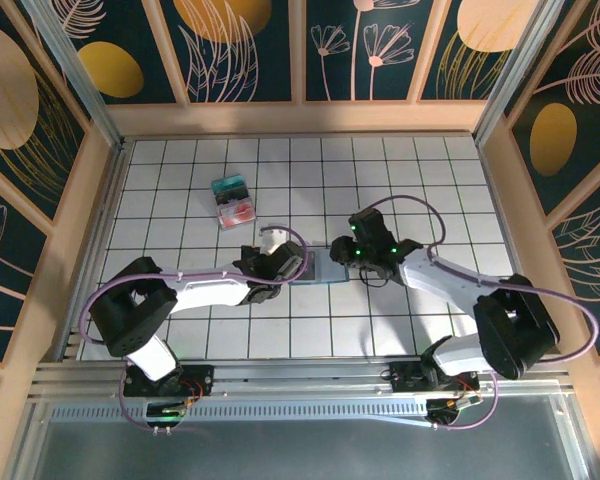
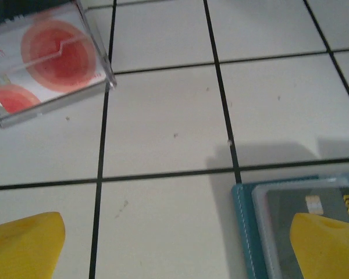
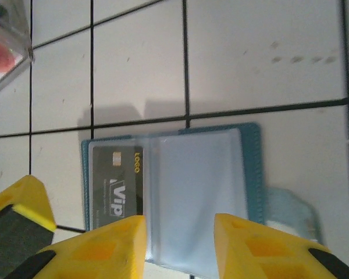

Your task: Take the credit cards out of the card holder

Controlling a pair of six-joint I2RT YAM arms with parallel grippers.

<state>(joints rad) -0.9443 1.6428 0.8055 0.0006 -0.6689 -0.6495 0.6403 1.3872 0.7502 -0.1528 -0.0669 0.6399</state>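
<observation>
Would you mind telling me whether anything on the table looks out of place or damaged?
Nothing looks damaged or spilled. The card holder lies open and flat with a dark card in one pocket; the clear box of cards merely sits askew to the tile lines.

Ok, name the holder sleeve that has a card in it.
The left-hand sleeve in the right wrist view: a dark VIP card shows inside; the other sleeve looks empty.
</observation>
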